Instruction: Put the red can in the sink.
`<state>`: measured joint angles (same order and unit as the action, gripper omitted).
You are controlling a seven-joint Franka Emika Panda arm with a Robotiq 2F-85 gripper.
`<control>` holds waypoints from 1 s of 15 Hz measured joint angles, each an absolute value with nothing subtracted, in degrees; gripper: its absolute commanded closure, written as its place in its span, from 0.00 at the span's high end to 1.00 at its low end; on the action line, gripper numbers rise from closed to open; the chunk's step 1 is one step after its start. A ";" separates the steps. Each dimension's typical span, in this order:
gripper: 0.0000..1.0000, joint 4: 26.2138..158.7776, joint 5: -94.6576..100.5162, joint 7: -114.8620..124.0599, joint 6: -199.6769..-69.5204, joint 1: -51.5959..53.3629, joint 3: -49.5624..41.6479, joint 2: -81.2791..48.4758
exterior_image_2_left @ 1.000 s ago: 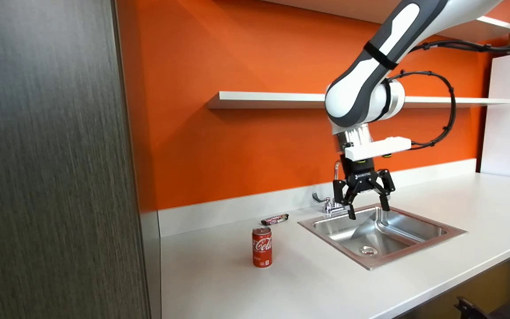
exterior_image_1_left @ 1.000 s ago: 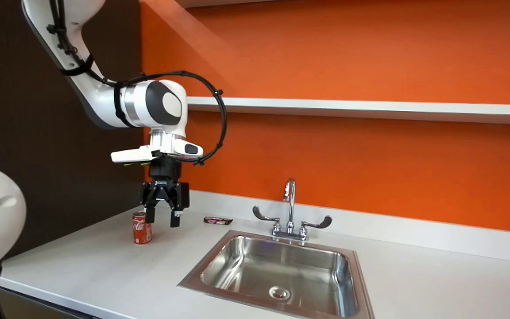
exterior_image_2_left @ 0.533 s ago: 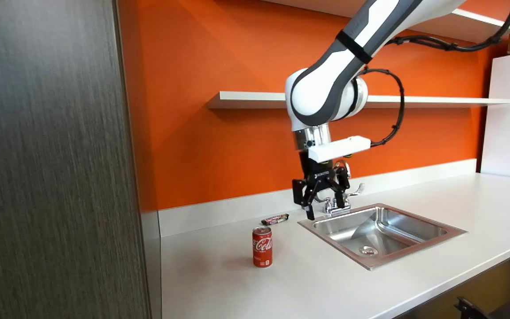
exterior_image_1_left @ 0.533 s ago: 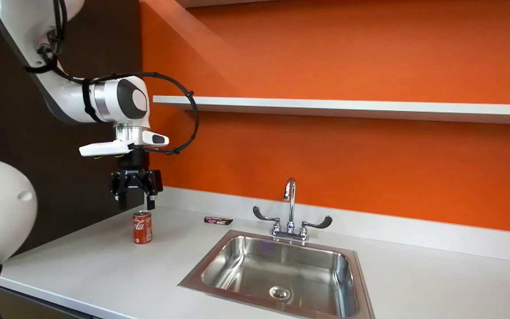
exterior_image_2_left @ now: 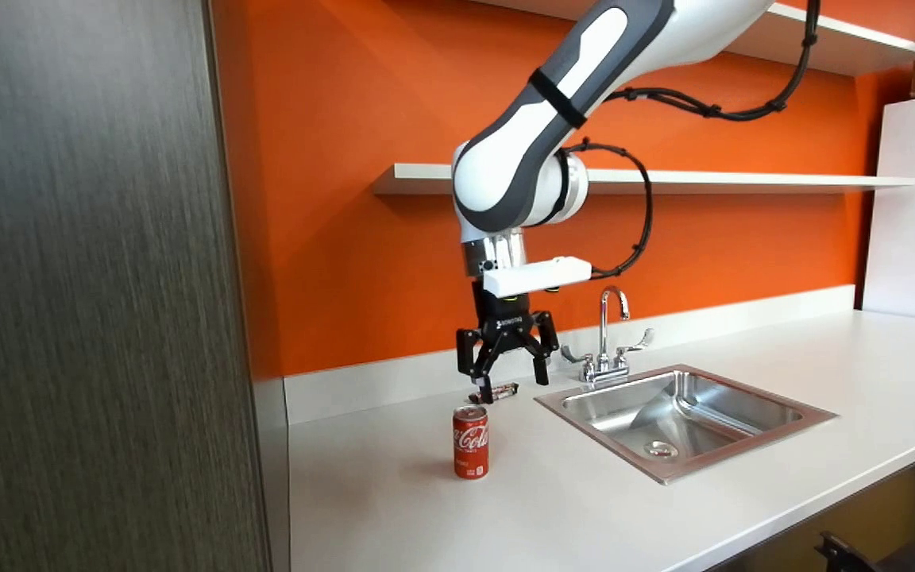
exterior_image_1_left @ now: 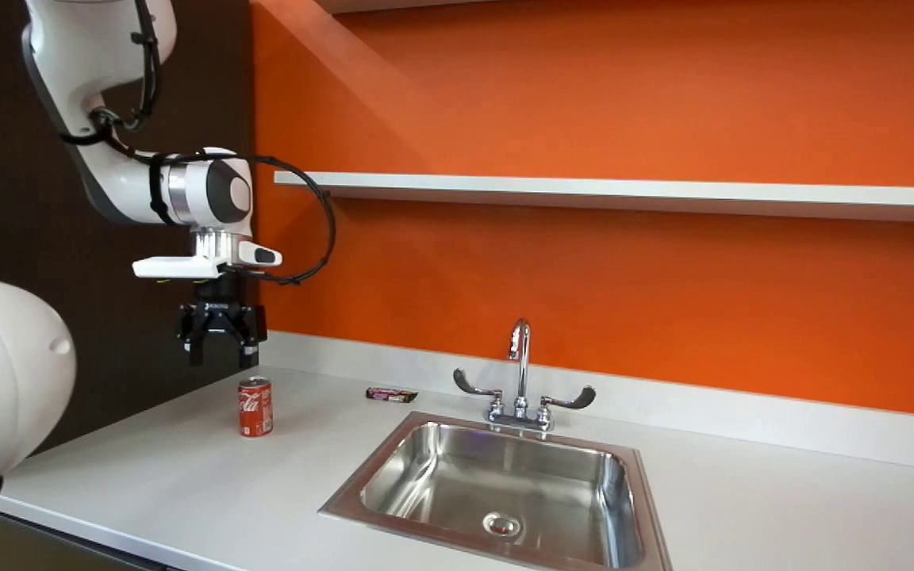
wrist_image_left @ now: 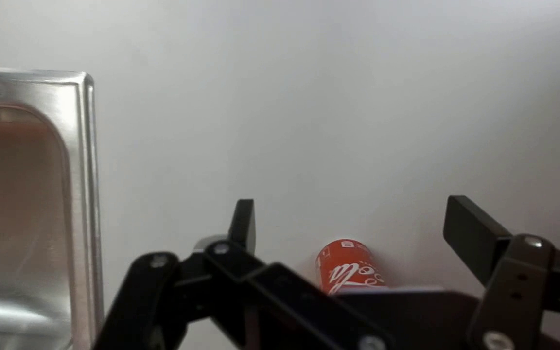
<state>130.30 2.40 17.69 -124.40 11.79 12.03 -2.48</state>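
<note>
White shelf (exterior_image_1_left: 616, 189) along orange wall (exterior_image_1_left: 647, 285)

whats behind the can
In an exterior view, a small packet lies behind and slightly right of the red can, partly covered by the gripper. Anything the can covers is hidden.

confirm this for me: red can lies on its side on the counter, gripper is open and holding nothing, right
Not quite: the red can stands upright on the counter, as both exterior views show. The gripper is indeed open and holding nothing.
</note>
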 measured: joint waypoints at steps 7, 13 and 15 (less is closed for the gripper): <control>1.00 120.06 -2.64 19.89 -124.35 12.16 11.94 -13.44; 1.00 115.29 -2.89 24.69 -124.47 12.42 10.35 -18.99; 1.00 114.23 -3.00 25.57 -124.65 12.46 9.70 -20.21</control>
<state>114.23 -3.00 25.57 -124.65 12.46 9.70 -20.21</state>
